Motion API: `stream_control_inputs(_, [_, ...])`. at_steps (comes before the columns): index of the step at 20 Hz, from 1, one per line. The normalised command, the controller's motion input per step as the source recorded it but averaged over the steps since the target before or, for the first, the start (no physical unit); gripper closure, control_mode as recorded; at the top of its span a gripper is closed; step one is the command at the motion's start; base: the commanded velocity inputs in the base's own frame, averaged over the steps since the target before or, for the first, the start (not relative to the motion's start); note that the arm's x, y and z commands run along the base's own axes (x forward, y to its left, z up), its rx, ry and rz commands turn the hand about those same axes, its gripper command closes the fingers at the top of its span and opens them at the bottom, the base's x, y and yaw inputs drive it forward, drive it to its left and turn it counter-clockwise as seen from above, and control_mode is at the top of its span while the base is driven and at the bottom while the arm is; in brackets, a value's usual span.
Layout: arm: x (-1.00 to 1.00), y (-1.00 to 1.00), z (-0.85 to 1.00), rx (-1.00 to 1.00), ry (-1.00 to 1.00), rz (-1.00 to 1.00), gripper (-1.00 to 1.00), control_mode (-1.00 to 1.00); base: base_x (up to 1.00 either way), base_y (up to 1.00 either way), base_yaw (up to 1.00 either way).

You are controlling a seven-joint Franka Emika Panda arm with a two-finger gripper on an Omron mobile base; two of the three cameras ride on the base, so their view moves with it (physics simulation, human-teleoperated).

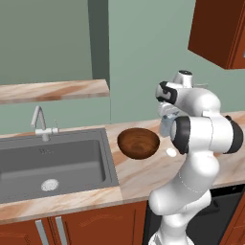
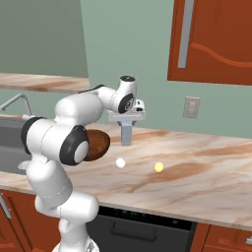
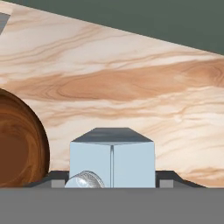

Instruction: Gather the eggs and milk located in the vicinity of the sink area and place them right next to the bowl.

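Marbled counter [image 2: 206, 167] is running under green wall; gripper [image 2: 126, 129] is clamping the pale blue, gable-topped milk carton [image 3: 112, 158] beside the wooden bowl [image 1: 138, 142].

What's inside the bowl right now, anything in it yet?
Nothing shows inside the bowl: the left base view shows its bare, glossy wood interior. The egg lies on the counter beside it. The near inner wall is hidden behind its rim.

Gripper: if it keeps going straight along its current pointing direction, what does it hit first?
The milk: it sits directly ahead of the gripper, between the fingers. Below the milk is the counter.
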Motion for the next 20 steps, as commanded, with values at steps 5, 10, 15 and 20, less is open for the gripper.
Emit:
stream_control_inputs(5, [0.0, 0.27, 0.0, 0.0, 0.01, 0.0, 1.0, -1.0, 0.0, 0.0, 0.0])
stream_control_inputs(10, [0.0, 0.12, 0.0, 0.0, 0.02, 0.0, 1.0, -1.0, 0.0, 0.0, 0.0])
stream_control_inputs(15, [-0.01, 0.0, -0.03, 0.0, 0.02, -0.01, 1.0, -1.0, 0.0, 0.0, 0.0])
stream_control_inputs(20, [-0.11, 0.06, -0.16, 0.0, 0.01, 0.0, 1.0, -1.0, 0.0, 0.0, 0.0])
